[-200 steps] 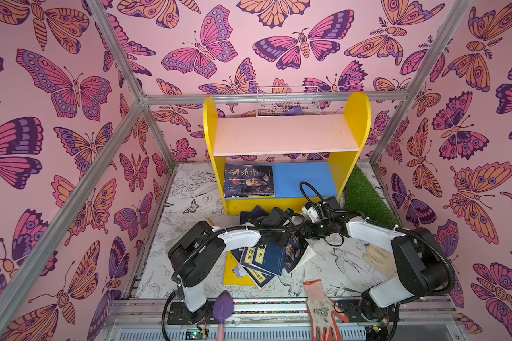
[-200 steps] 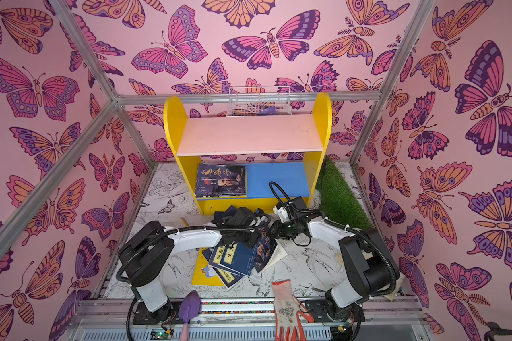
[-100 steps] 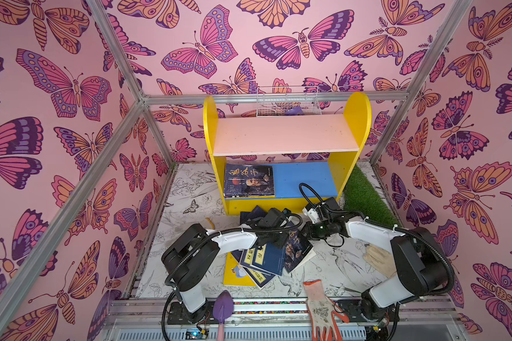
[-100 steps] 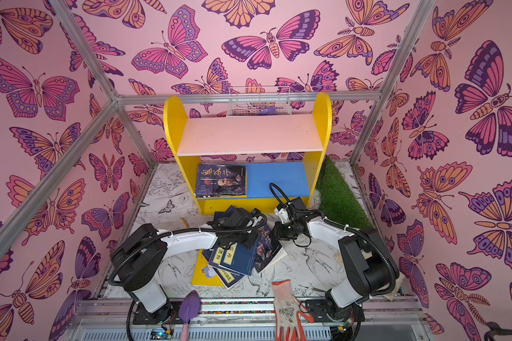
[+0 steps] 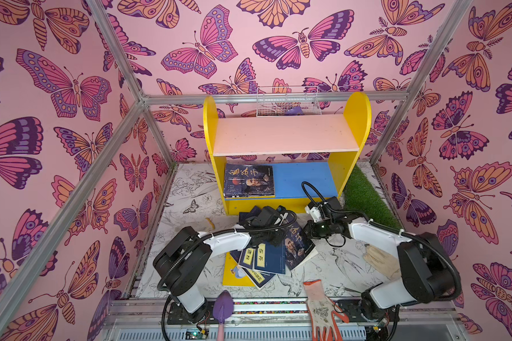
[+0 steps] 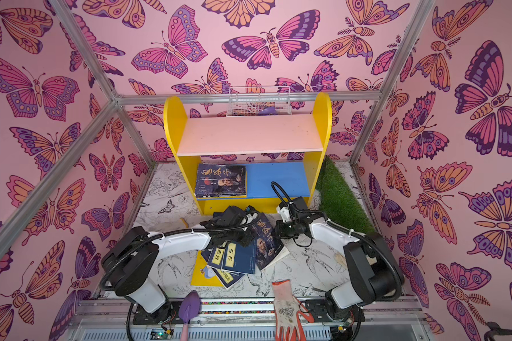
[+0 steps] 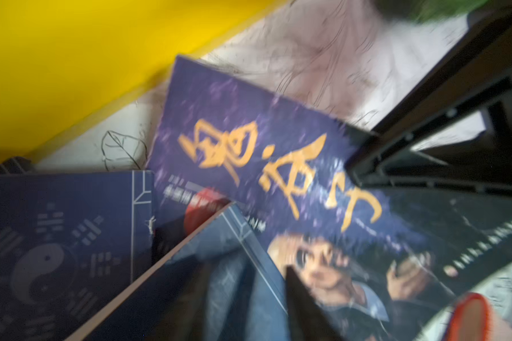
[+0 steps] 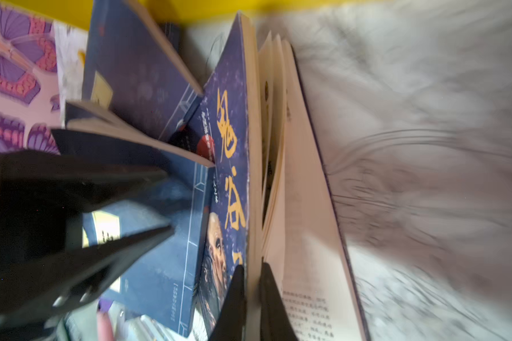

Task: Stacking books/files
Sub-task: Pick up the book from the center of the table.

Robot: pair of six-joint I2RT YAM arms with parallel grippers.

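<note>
- The right gripper (image 8: pixel 252 265) is clamped on the front cover and first leaves of the portrait book (image 5: pixel 297 246), at its far right edge. The other pages fan loose.
- That book lies just left of it, long axis running near to far, its left side under the navy books (image 5: pixel 262 259).
- The left gripper (image 8: pixel 169 203), jaws apart, hovers over those, crowding the pile.
- The yellow shelf (image 5: pixel 349 165) stands just beyond, with the shelved copy (image 5: pixel 249 180) far-left.

Yellow book (image 5: pixel 229 279): mostly buried under navy books (image 5: pixel 269 259). Work glove (image 5: pixel 319 307): fingertips cut off at near edge. Wrist views: motion-blurred.
</note>
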